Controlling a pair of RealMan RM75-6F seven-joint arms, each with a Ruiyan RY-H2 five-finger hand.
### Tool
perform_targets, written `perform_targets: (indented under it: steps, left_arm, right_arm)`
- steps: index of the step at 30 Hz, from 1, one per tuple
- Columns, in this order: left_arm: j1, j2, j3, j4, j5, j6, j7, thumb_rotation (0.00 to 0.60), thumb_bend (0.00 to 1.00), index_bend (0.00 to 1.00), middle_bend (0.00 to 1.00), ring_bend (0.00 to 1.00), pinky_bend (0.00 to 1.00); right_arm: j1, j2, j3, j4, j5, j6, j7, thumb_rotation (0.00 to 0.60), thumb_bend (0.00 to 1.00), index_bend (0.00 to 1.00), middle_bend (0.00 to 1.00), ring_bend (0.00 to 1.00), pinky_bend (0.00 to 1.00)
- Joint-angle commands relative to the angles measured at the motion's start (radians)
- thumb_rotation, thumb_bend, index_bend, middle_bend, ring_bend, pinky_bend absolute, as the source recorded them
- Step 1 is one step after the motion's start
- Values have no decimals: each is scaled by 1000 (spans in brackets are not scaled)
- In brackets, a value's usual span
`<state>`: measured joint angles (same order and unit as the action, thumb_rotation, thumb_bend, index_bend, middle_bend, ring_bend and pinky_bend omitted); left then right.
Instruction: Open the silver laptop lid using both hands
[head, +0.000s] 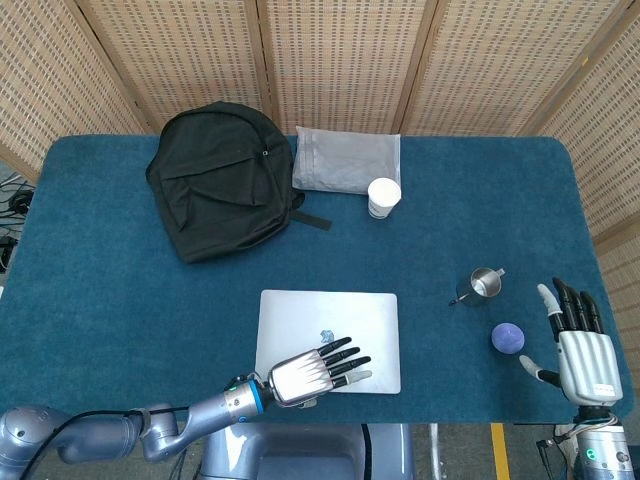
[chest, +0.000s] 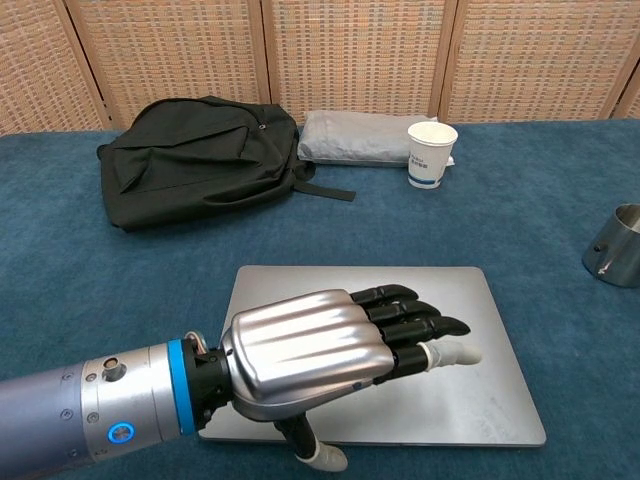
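The silver laptop (head: 330, 322) (chest: 440, 290) lies closed and flat near the table's front edge. My left hand (head: 315, 370) (chest: 330, 350) hovers over its front half, fingers stretched out and apart, thumb hanging down at the front edge; it holds nothing. My right hand (head: 578, 340) hovers level at the front right corner of the table, fingers spread, well clear of the laptop and out of the chest view.
A black backpack (head: 222, 180) and a grey pouch (head: 347, 158) lie at the back. A paper cup (head: 383, 197) stands behind the laptop. A steel cup (head: 484, 284) and a purple ball (head: 508, 338) sit between laptop and right hand.
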<state>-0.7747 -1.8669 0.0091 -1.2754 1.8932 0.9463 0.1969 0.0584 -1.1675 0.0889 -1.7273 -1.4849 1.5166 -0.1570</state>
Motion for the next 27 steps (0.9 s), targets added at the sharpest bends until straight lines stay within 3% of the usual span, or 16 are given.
perform_targets:
  steps: [1, 18, 27]
  left_arm:
    - [-4, -17, -2, 5, -22, -5, 18, 600, 0, 0, 0, 0, 0]
    - [-32, -73, 2, 67, -78, -2, 47, 600, 15, 0, 0, 0, 0]
    - [-38, -86, 10, 87, -95, 5, 73, 600, 232, 0, 0, 0, 0]
  right_arm:
    - [0, 3, 1, 1, 1, -1, 6, 600, 0, 0, 0, 0, 0]
    - [1, 13, 3, 0, 9, -4, 33, 600, 0, 0, 0, 0, 0]
    - [0, 17, 3, 0, 10, -3, 45, 600, 0, 0, 0, 0, 0]
